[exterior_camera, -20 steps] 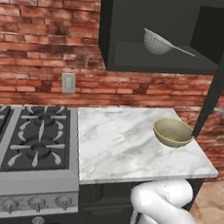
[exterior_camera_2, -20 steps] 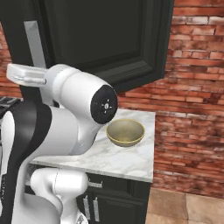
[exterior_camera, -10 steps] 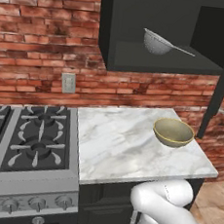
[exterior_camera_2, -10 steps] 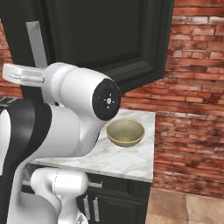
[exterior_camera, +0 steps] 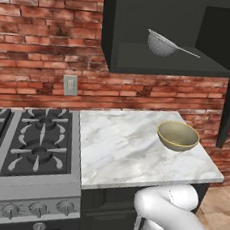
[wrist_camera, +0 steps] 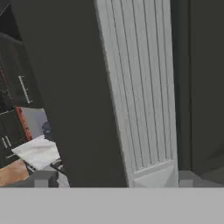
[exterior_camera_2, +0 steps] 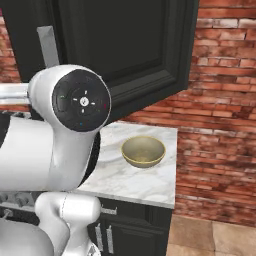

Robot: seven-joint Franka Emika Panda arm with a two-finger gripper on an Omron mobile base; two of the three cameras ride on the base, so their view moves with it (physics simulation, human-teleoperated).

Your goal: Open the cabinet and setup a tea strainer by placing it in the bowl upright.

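The fingers [wrist_camera: 39,180] show as two small grey tips at the bottom of the hand view, one on each side of the silver bar handle [wrist_camera: 140,96], which runs straight up between them. They stand wide apart; whether they press on the bar cannot be told. The bar is ribbed and brushed, and it sits on the black panelled door [wrist_camera: 61,87] directly ahead of the fingers.

From the right base view the same door [exterior_camera_2: 125,45] is swung out toward the camera, with a stretch of the handle [exterior_camera_2: 48,46] visible above the arm's big white elbow joint.

Beyond the door, the cabinet [exterior_camera: 167,67] stands open. The tea strainer [exterior_camera: 162,43] rests on its shelf, mesh basket to the left and thin handle pointing right, well apart from the fingers.

Below the cabinet, the bowl [exterior_camera: 178,136] sits upright on the marble desk [exterior_camera: 123,148], near its right edge; it holds nothing. The right base view shows the bowl [exterior_camera_2: 143,151] just under the lower corner of the open door.

Farther left of the desk is a stove [exterior_camera: 28,148] with black grates, and an outlet [exterior_camera: 70,85] is set in the brick wall behind.
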